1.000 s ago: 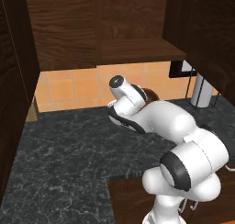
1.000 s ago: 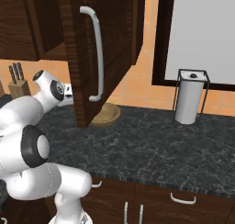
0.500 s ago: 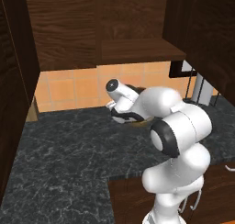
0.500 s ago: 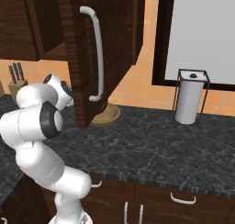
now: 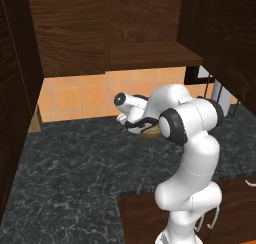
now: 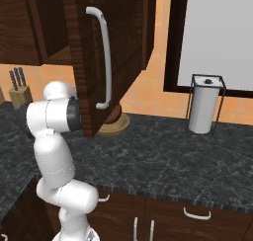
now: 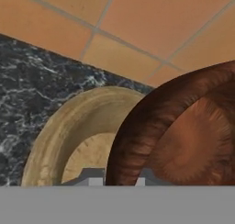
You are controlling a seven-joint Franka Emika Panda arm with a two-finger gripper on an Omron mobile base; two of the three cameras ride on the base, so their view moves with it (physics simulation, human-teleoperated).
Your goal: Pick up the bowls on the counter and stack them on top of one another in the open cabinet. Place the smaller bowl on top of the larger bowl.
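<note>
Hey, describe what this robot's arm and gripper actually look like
The arm is glossy white, built from rounded, bulbous segments with dark grey-black rings at the joints, rising from a white base. A thin dark band or cable runs along the segment near the wrist. In the hand view, the gripper shows as two small grey fingertips. Small markings are visible.

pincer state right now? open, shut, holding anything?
Pincer: cannot be told. Its tips barely show, one on each side of the rim of the small glossy reddish-brown bowl, which overlaps the wide pale tan bowl; grip unconfirmed.
</note>
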